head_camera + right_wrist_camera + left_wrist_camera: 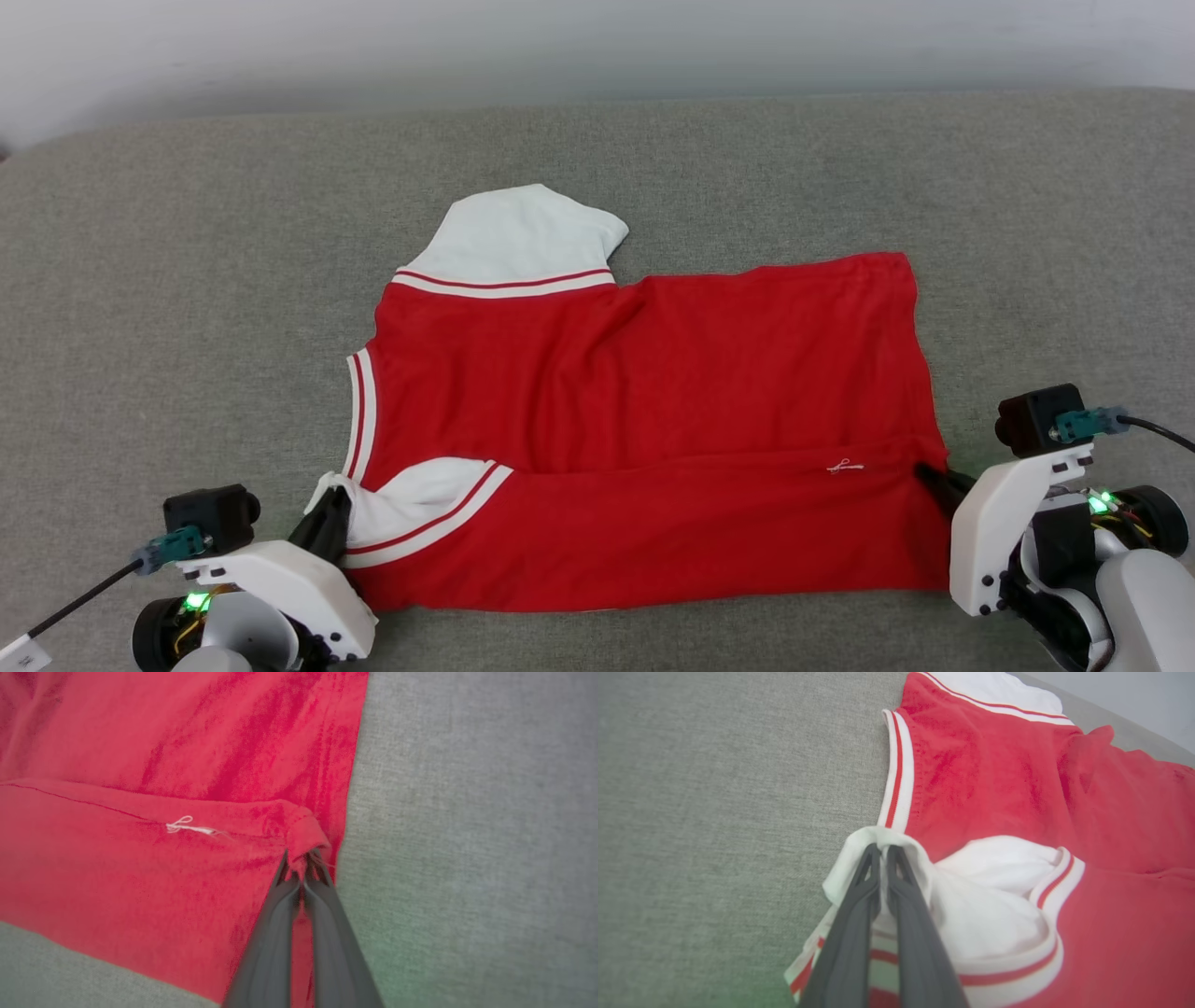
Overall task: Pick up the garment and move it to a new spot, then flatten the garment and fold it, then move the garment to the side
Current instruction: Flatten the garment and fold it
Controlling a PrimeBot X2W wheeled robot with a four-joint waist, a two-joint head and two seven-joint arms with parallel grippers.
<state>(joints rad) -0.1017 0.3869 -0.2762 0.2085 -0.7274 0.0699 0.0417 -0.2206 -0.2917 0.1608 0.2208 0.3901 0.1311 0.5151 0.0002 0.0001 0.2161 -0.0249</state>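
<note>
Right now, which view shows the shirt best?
The head view: the whole shirt lies in it, near edge folded over. The left wrist view has its collar and a sleeve; the right wrist view, its hem corner.

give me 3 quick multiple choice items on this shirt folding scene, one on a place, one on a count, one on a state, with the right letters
1. Where does the left pincer grip the garment?
A) red hem
B) near white sleeve
C) collar trim

2. How many white sleeves show in the head view?
A) none
B) one
C) two

3. The right pincer is:
A) shut on the garment's red corner
B) open above the cloth
C) shut on nothing

Answers:
1 B, white cloth bunches over its fingertips.
2 C, the near one plus the far white sleeve.
3 A, red cloth is pinched between its closed fingers.
</note>
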